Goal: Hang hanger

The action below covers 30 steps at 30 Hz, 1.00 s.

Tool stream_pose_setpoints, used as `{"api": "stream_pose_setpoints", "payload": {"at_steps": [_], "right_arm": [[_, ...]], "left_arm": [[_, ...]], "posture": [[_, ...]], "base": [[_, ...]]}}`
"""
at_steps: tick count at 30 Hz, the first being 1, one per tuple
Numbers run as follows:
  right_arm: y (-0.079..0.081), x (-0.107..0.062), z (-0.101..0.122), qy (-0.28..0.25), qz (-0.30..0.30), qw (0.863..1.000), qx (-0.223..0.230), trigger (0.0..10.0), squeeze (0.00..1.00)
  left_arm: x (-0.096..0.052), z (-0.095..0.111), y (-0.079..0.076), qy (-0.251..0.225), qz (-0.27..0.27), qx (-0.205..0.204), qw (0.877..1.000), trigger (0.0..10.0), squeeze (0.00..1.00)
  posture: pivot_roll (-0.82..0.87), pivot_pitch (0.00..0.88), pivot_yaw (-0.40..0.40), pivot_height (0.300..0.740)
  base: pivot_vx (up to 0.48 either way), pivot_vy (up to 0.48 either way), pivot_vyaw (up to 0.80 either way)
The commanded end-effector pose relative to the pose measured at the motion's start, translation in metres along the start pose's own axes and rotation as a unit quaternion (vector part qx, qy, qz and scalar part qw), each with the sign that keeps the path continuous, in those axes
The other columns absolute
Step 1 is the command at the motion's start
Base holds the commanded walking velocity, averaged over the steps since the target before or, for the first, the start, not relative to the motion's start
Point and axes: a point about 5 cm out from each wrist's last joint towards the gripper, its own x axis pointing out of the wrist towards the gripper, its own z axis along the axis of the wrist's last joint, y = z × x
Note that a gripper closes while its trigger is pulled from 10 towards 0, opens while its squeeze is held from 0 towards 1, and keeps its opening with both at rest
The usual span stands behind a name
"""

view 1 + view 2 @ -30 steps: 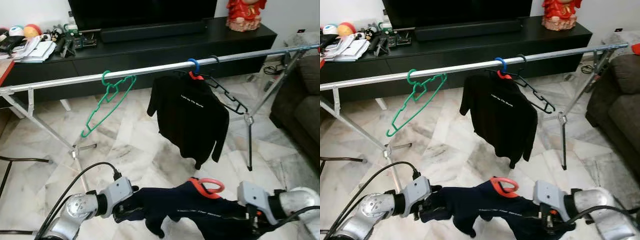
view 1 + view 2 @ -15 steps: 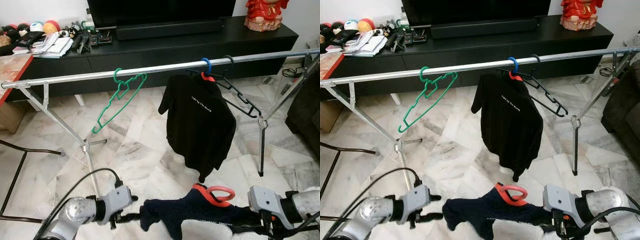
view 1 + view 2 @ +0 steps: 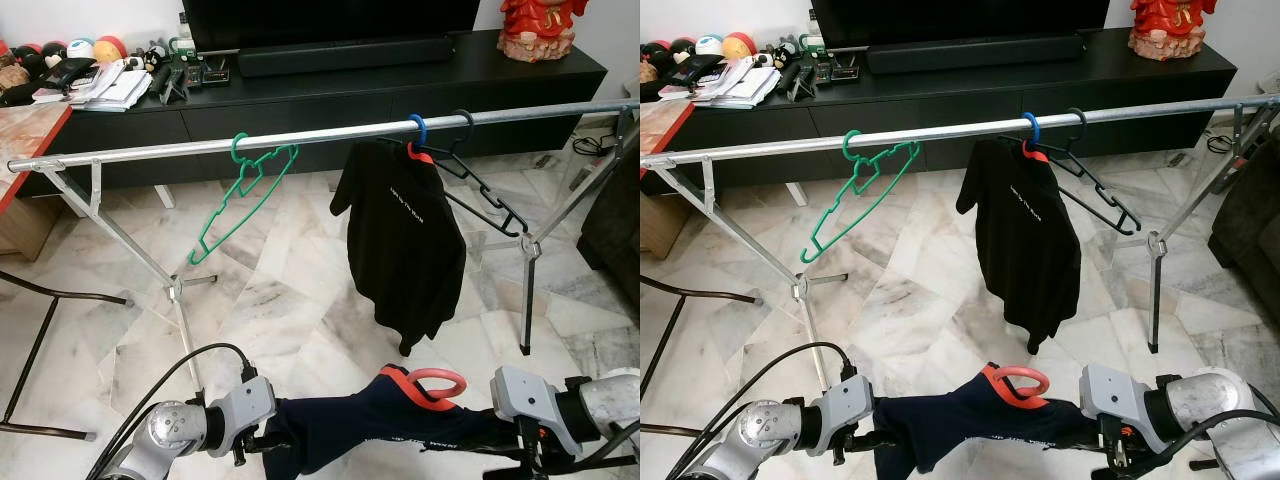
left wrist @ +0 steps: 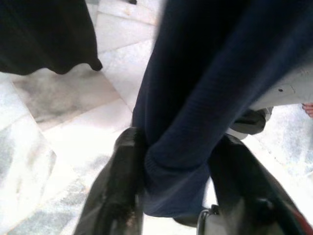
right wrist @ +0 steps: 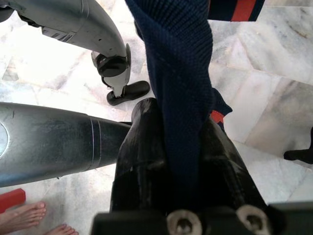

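Observation:
A navy garment (image 3: pixel 370 432) on a red hanger (image 3: pixel 425 385) is stretched low in front of me between both arms. My left gripper (image 4: pixel 176 161) is open around one end of the cloth, and my right gripper (image 5: pixel 181 142) is shut on the other end. Ahead, a silver rail (image 3: pixel 300 135) spans the room. An empty green hanger (image 3: pixel 240 195), a black T-shirt (image 3: pixel 405 240) on a blue-hooked hanger and an empty black hanger (image 3: pixel 480 190) hang on it.
A black TV console (image 3: pixel 330 95) with clutter stands behind the rail. A dark sofa (image 3: pixel 615 200) is at the right, a red-edged table (image 3: pixel 25 125) and a black chair frame (image 3: pixel 40 330) at the left. A person's bare foot (image 5: pixel 22 215) is on the marble floor.
Half a second ago the garment's end hung apart from my left gripper; now it sits between that gripper's fingers and the cloth is stretched. The camera has shifted slightly.

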Motion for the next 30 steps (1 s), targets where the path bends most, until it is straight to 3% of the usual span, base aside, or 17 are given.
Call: {"api": "stream_pose_setpoints", "payload": {"at_steps": [1,13,30], "right_arm": [[0.0006,0.0018,0.0095,-0.018,0.004,1.000,-0.015,10.0,0.00],[-0.0025,0.0036,0.0117,-0.024,-0.005,1.000,-0.016,10.0,0.00],[-0.0054,0.0056,0.0124,-0.032,-0.012,0.999,-0.011,10.0,0.00]], "left_arm": [[-0.0001,-0.0080,-0.0075,0.010,-0.009,-0.009,1.000,0.0,0.00],[0.0040,-0.0089,-0.0083,0.008,0.005,-0.022,1.000,0.0,0.00],[0.0028,-0.0095,-0.0066,0.014,0.013,-0.009,1.000,0.0,0.00]], "posture": [[-0.08,0.205,0.055,0.740],[-0.08,0.201,0.054,0.740],[-0.07,0.201,0.053,0.740]], "base": [[0.000,0.000,0.00],[0.000,0.000,0.00],[0.000,0.000,0.00]]}}
